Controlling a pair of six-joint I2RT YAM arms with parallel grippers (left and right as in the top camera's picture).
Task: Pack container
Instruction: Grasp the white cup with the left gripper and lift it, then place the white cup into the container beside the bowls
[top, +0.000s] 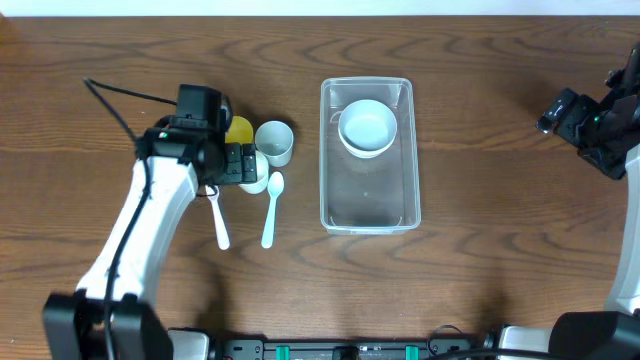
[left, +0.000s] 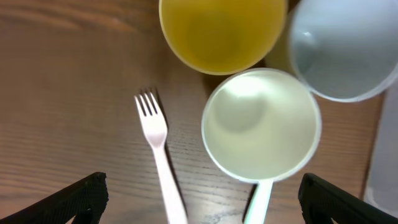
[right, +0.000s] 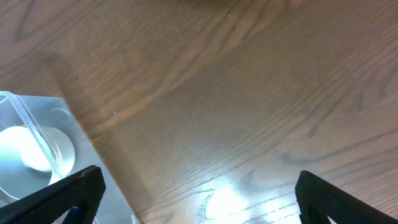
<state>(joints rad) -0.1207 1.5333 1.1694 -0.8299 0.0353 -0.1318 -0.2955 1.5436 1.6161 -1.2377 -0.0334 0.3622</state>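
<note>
The clear rectangular container (top: 368, 195) stands mid-table with a white bowl (top: 368, 128) in its far end. My left gripper (top: 248, 165) is open and hovers over a small pale bowl (left: 261, 124), empty. In the left wrist view the open jaws (left: 202, 208) flank a white fork (left: 158, 155) and a pale spoon handle (left: 260, 202). A yellow cup (left: 222, 31) and a pale blue cup (left: 342, 46) stand just beyond the bowl. My right gripper (top: 575, 120) is open and empty at the far right, over bare table (right: 199, 199).
The fork (top: 219, 222) and the spoon (top: 271, 208) lie side by side left of the container. The yellow cup (top: 238, 128) and the pale cup (top: 275, 142) stand close together. The container's corner (right: 34, 134) shows at the left in the right wrist view.
</note>
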